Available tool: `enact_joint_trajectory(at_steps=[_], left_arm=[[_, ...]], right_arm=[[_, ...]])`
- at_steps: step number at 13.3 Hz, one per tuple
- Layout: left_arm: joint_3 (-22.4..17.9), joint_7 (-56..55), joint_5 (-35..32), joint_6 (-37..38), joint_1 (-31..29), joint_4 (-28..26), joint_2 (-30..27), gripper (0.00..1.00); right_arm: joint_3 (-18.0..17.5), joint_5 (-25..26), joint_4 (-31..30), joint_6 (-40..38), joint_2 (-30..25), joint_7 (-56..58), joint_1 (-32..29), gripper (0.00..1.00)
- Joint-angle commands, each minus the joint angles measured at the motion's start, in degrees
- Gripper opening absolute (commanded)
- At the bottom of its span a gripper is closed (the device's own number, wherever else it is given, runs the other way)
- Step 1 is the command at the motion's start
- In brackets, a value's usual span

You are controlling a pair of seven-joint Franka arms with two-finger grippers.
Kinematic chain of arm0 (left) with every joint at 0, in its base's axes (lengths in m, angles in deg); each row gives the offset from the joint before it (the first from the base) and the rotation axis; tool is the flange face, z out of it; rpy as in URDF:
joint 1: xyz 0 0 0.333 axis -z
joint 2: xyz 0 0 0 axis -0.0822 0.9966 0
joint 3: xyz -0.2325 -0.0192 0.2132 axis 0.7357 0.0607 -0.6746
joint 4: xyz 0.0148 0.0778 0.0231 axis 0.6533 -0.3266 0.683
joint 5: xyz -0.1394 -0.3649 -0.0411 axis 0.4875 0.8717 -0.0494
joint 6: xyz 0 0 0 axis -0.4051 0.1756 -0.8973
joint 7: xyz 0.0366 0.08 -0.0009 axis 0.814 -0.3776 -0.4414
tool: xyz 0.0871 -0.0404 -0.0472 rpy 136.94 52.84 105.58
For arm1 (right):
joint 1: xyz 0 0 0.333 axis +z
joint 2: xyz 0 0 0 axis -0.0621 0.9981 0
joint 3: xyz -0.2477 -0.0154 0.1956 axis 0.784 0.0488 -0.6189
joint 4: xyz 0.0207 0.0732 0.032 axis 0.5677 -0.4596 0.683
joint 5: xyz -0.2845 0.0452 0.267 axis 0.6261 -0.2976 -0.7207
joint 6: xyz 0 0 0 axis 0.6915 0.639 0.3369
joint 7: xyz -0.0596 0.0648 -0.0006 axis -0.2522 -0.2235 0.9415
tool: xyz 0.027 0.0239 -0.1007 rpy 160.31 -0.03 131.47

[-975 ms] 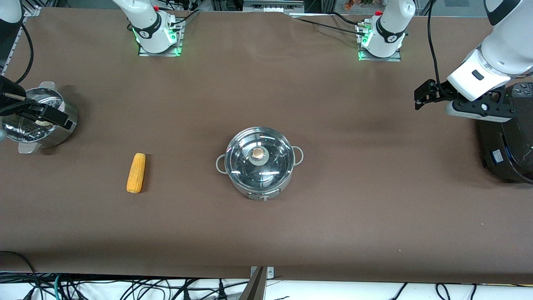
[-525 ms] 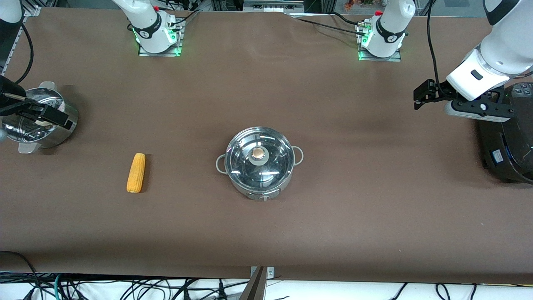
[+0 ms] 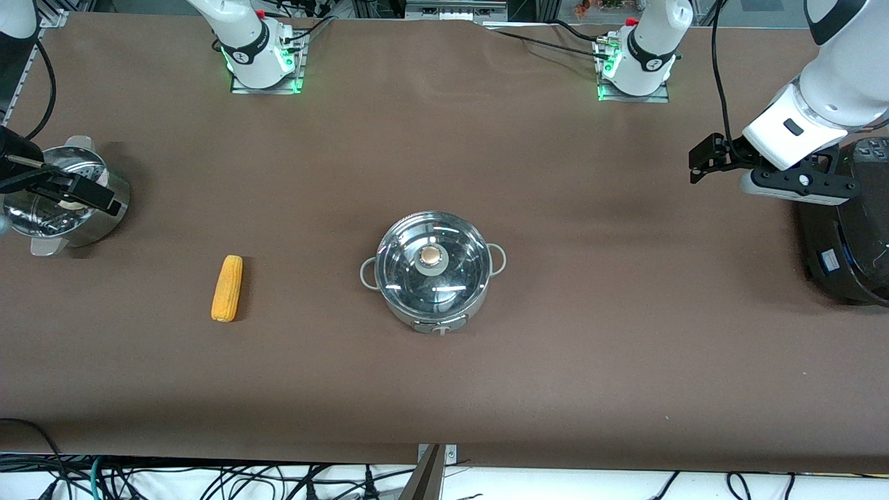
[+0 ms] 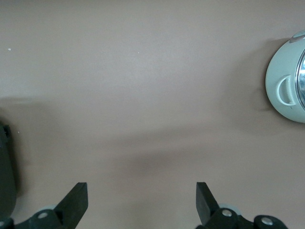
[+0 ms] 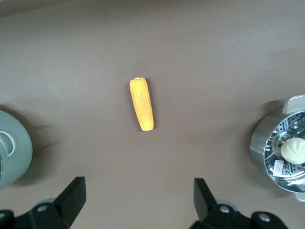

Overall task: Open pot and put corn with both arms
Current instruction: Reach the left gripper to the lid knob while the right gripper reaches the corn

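The steel pot (image 3: 434,292) stands mid-table with its glass lid (image 3: 451,274) on and a brass knob (image 3: 432,256) on top. Its edge shows in the left wrist view (image 4: 286,90) and the right wrist view (image 5: 12,148). The corn (image 3: 227,288) lies on the table toward the right arm's end; it also shows in the right wrist view (image 5: 142,104). My left gripper (image 3: 799,186) hangs open and empty (image 4: 140,200) beside the black appliance. My right gripper (image 3: 28,182) is open and empty (image 5: 138,198) over the steamer pot.
A steel steamer pot (image 3: 104,208) holding a pale bun (image 5: 292,150) stands at the right arm's end. A black round appliance (image 3: 847,236) stands at the left arm's end. Cables hang below the table's front edge.
My left gripper has not moved. The right gripper, pot and corn have not moved.
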Motion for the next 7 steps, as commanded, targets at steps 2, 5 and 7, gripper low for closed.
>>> enact_joint_trajectory(at_steps=[2,5,7], left_arm=[[0.1,0.4,0.5,0.6,0.3,0.6,1.8,1.00],[1.1,0.8,1.4,0.4,3.9,2.1,4.0,1.00],[1.0,0.8,1.4,0.2,9.0,8.7,8.2,1.00]], right_arm=[[-0.3,-0.5,-0.4,0.2,-0.5,-0.1,-0.1,1.00],[-0.5,-0.3,-0.4,0.1,-0.5,-0.2,0.0,1.00],[-0.6,-0.1,-0.4,0.1,-0.1,-0.1,0.0,1.00]])
